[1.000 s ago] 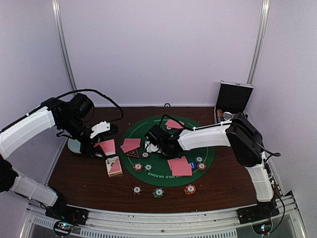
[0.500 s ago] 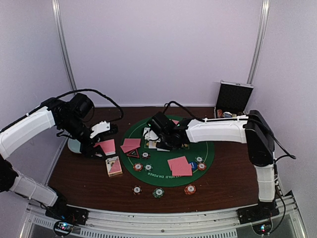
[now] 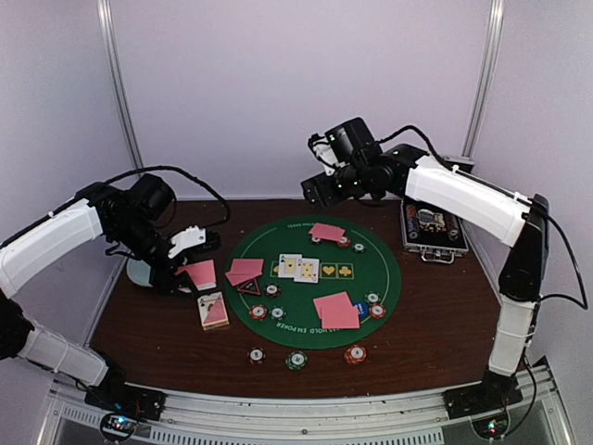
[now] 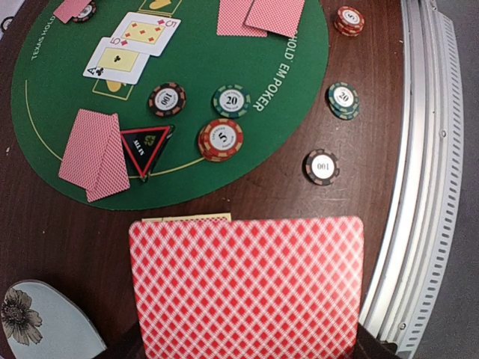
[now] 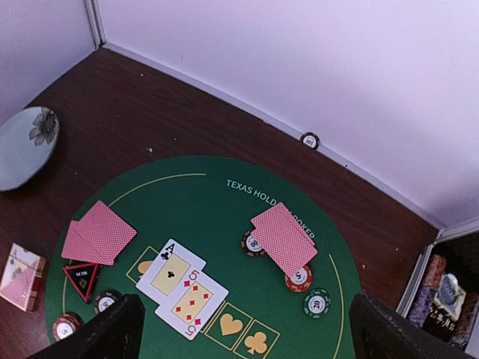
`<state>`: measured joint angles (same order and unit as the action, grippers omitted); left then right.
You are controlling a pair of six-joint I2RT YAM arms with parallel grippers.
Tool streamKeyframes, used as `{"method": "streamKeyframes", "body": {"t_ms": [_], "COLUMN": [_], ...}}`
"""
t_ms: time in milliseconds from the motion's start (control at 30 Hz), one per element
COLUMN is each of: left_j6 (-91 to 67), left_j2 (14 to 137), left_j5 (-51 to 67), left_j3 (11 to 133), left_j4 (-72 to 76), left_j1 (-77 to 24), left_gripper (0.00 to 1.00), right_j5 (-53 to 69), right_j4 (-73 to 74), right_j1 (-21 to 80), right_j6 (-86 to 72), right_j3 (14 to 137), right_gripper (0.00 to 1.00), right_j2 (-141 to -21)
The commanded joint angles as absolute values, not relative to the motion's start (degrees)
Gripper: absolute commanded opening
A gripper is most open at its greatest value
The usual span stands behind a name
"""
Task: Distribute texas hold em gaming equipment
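My left gripper (image 3: 192,271) is shut on a deck of red-backed playing cards (image 4: 247,288), held above the table left of the green mat (image 3: 320,329); the deck hides its fingers in the left wrist view. My right gripper (image 3: 317,191) hangs open and empty, high over the mat's far edge. Two face-up cards (image 5: 179,288), an ace and a five, lie at the mat's middle. Pairs of face-down cards lie at the left (image 3: 245,271), back (image 3: 326,232) and front right (image 3: 337,311). A black triangular marker (image 4: 144,146) and striped chips (image 4: 221,139) sit beside them.
A card box (image 3: 214,311) lies under the held deck. The pale blue dish (image 3: 137,273) sits at the left edge, and the metal case (image 3: 431,227) lies open at the back right. Three chips (image 3: 296,360) rest on the wood in front of the mat.
My right gripper opened and rose up and back from the mat's middle, leaving the face-up cards lying there. The left arm and its deck have not moved.
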<state>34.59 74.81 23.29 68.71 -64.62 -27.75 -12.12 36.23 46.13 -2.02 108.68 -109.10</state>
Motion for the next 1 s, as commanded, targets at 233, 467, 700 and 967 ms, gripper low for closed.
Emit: {"method": "streamKeyframes", "body": {"t_ms": [233,467,700,967], "left_j6": [35.2,35.0,34.7,34.6], "left_j2": [73.6,74.2,74.5,74.7], "left_j5": [24.1,24.4,24.7,24.4], "left_j3": [70.6,70.7,70.9,71.3], "left_j4": [-63.7,-63.7,-63.7,-63.7], "left_j1": [-27.5,-27.5,-27.5,-27.5], "left_gripper": [0.00,0.00,0.00,0.00], "right_j5": [24.5,34.1,37.6,38.8], "right_j4": [32.6,20.9,12.3,6.3], "right_j1": [44.4,48.2,54.0,58.5], "right_j6": [-32.4,-45.4,-53.7,-58.9], "right_j3": [99.8,90.4,87.7,89.1], "right_gripper": [1.00,1.00,1.00,0.99], "right_j2": [-104.8,-102.4,-105.3,-109.5]}}
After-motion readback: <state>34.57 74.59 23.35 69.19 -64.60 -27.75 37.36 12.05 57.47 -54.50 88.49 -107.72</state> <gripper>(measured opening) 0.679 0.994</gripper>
